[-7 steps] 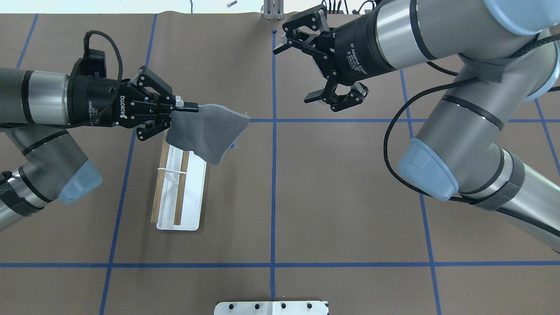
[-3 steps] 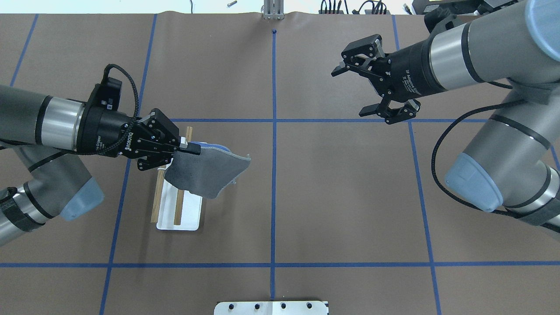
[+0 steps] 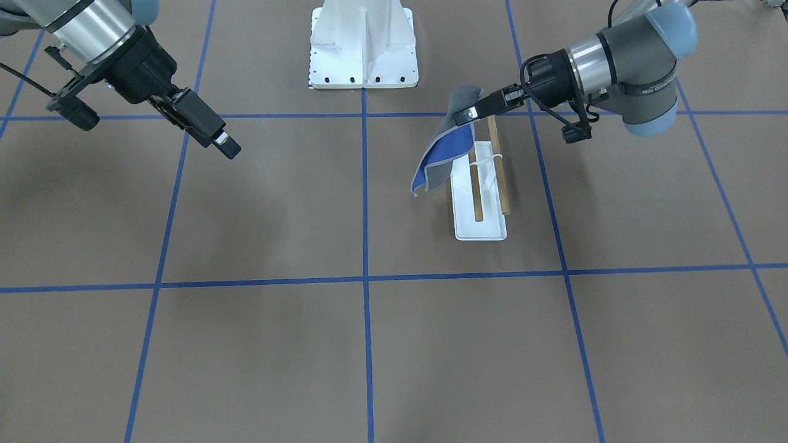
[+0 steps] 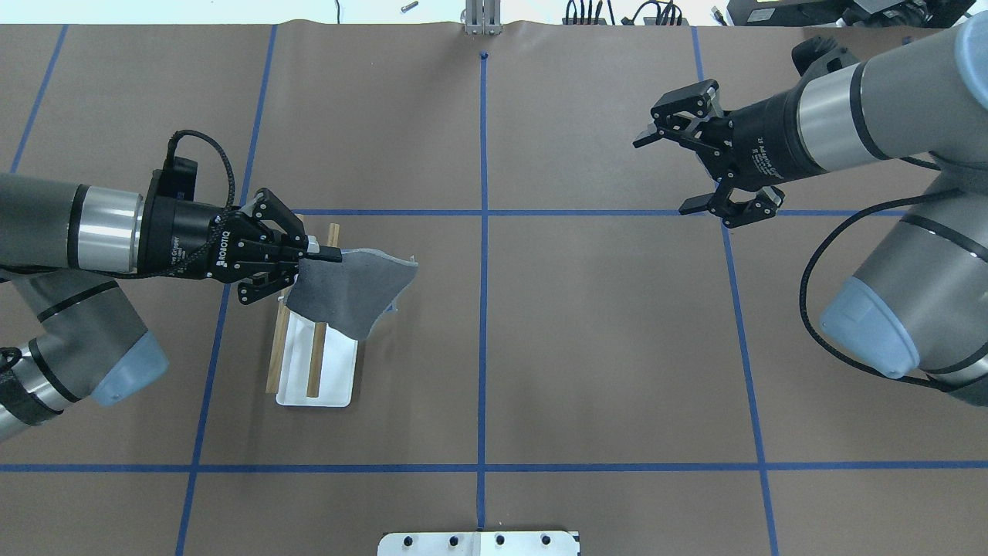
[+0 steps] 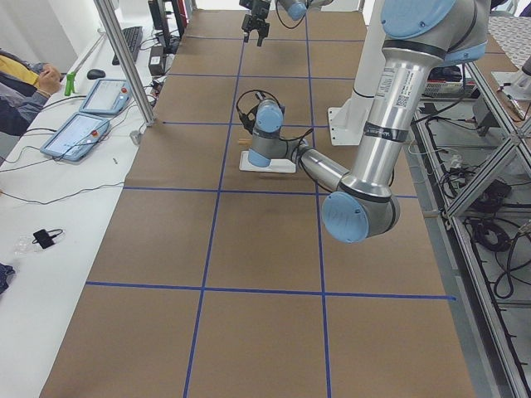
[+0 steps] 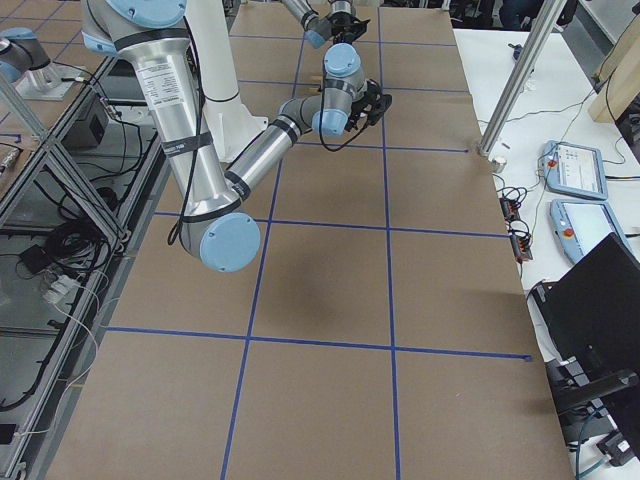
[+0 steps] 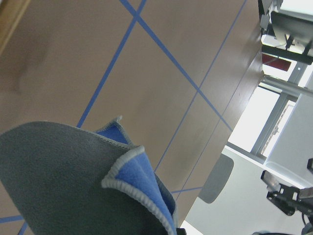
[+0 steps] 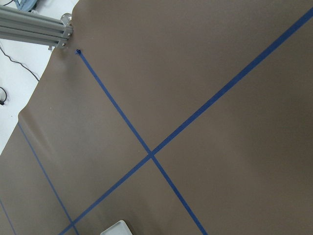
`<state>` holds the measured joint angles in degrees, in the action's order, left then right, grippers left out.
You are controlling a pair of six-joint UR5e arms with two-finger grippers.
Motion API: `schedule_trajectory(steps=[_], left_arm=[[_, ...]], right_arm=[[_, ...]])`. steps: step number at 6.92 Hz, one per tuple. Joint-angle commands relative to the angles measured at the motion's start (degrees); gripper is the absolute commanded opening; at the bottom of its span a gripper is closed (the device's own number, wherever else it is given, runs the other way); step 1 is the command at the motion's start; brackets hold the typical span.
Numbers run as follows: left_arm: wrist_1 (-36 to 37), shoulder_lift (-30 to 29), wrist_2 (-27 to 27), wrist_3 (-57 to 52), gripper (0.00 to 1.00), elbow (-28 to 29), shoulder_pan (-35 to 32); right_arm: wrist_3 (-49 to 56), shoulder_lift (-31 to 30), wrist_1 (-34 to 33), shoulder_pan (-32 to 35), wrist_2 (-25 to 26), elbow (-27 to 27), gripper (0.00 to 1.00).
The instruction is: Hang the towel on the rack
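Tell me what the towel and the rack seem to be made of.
Towel: soft napped fabric, likely microfibre or fleece; matte grey face, blue reverse, stitched edge, drapes limply.
Rack base: smooth and white, plastic or painted metal.
Rack rails: look like bare wood, tan and matte.

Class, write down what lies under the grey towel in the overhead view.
Under the towel, held by the left gripper, sits the rack: white base and wooden rails show. The towel hides part of them.

Grey towel filling lower left, blue reverse folded outward, brown table with blue tape lines
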<state>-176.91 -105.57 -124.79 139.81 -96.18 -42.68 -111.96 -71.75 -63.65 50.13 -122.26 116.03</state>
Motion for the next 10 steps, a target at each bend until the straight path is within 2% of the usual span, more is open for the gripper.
schedule_trajectory(steps=[1,3,4,5,8,10], left_arm=[[-0.8,3.8,0.8,-0.9,0.0,0.0,-1.3],[-3.4,9.2,0.7,-16.8,0.0,-0.1,-2.1],[-7.4,12.4,0.7,-25.6,0.0,0.5,-2.1],[-9.4,14.0,0.7,-29.4,0.0,0.9,-2.1],[-10.0,13.9,0.8,-29.6,0.0,2.0,-4.5],[-9.9,13.4,0.9,-29.5,0.0,4.7,-4.7]], right_arm=[[0.9,-0.5,0.0,0.3,0.2,-0.4,1.0],[3.1,-0.4,-0.1,1.2,0.9,-0.4,1.0],[3.1,-0.4,-0.2,1.5,1.0,-0.4,1.0],[4.1,-0.4,-0.2,2.2,1.1,-0.5,1.0],[7.2,-0.5,-0.2,3.7,1.1,-2.9,1.0],[8.9,-0.5,-0.3,4.2,1.1,-3.7,1.0]])
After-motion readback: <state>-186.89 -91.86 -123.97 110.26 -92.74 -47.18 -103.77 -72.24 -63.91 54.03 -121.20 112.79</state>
